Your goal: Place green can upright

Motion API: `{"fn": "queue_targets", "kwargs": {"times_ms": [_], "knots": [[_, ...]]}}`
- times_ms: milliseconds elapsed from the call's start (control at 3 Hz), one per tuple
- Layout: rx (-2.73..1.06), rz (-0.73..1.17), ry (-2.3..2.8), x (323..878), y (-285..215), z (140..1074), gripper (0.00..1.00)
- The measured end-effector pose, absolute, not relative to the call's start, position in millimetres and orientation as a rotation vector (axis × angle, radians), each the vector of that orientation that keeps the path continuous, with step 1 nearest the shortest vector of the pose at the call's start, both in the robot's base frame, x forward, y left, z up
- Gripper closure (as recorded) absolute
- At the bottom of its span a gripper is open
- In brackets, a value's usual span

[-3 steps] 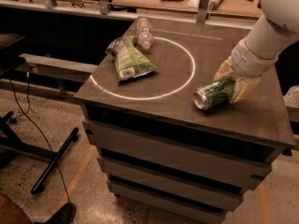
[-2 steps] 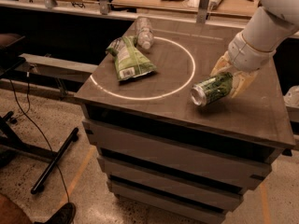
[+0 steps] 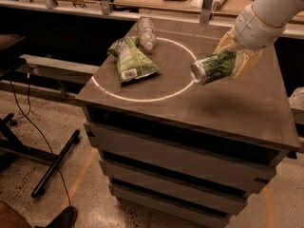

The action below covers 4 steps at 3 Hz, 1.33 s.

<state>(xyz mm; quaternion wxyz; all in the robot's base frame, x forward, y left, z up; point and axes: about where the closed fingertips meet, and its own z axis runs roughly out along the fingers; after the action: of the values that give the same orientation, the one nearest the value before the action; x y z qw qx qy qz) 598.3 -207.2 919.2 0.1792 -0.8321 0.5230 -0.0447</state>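
Note:
The green can [image 3: 213, 67] is dark green with pale markings and a silver top that faces left toward the camera. It lies on its side in the air, a little above the right part of the brown table top [image 3: 190, 103]. My gripper [image 3: 235, 61] comes in from the upper right and is shut on the can's far end, with pale fingers [image 3: 246, 61] on either side of it.
A green-and-white snack bag [image 3: 130, 61] lies at the table's left inside a white painted circle [image 3: 142, 98]. A clear plastic bottle [image 3: 147, 32] lies behind it. A rail with posts [image 3: 205, 4] runs behind the table. A chair base [image 3: 52, 165] stands on the floor at left.
The gripper has lifted the can off the table and carried it slightly left and up. The can stays on its side. The bag and bottle have not moved.

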Motion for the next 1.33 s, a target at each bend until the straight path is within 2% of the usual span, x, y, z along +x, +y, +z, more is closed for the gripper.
{"fn": "queue_targets", "kwargs": {"times_ms": [667, 1333], "knots": [[-2.352, -0.182, 1.403, 604, -208, 921, 1.00], [-2.352, -0.485, 1.019, 583, -214, 933, 1.00]]}}
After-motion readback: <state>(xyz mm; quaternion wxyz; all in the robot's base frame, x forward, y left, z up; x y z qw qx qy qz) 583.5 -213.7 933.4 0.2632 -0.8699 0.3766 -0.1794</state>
